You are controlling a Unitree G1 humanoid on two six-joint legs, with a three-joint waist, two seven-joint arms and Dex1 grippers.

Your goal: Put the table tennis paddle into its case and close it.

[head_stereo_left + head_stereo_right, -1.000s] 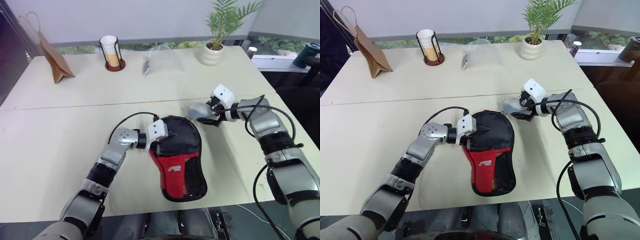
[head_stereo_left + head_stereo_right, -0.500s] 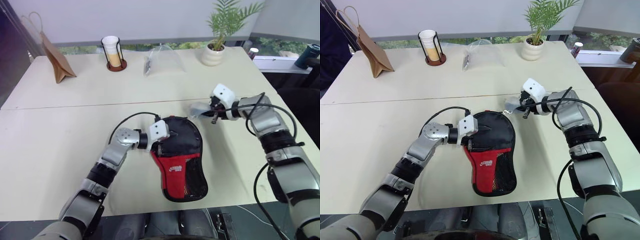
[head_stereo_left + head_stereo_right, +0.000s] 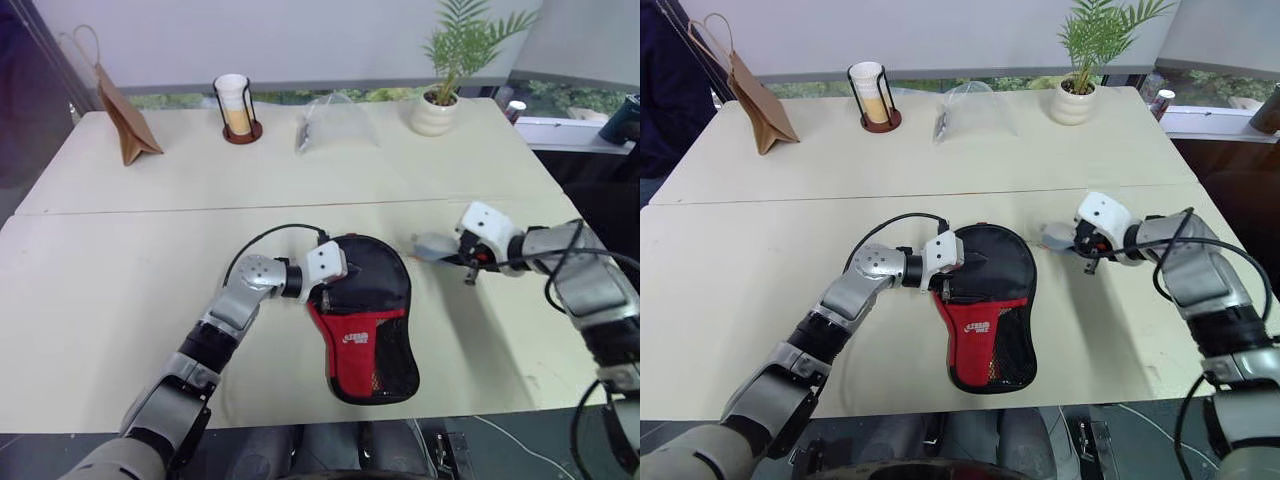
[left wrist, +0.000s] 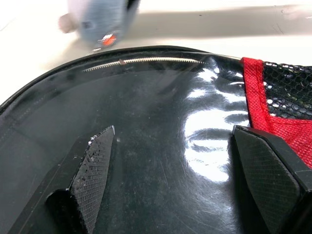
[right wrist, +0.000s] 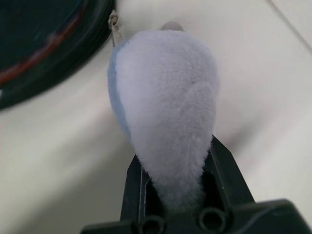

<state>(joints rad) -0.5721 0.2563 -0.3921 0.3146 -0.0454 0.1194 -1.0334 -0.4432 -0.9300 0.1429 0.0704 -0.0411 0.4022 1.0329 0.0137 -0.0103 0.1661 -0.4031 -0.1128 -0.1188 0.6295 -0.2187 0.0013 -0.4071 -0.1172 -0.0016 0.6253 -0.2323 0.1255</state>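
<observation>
The case lies flat at the near middle of the table, black round end away from me, red panel and mesh pocket toward me. My left gripper is open, its fingers spread over the case's glossy black face. Right of the case, my right gripper is shut on the grey fluffy fish charm, which hangs just above the table. The charm's chain leads back toward the case's edge. The table tennis paddle is hidden.
Along the far edge of the table stand a brown paper bag, a cup in a wire holder, a clear plastic bag and a potted plant. A seam crosses the table behind the case.
My right gripper closed on the fish charm and drew it to the right, away from the case. The left gripper stayed open on the case. The camera view shifted slightly.
</observation>
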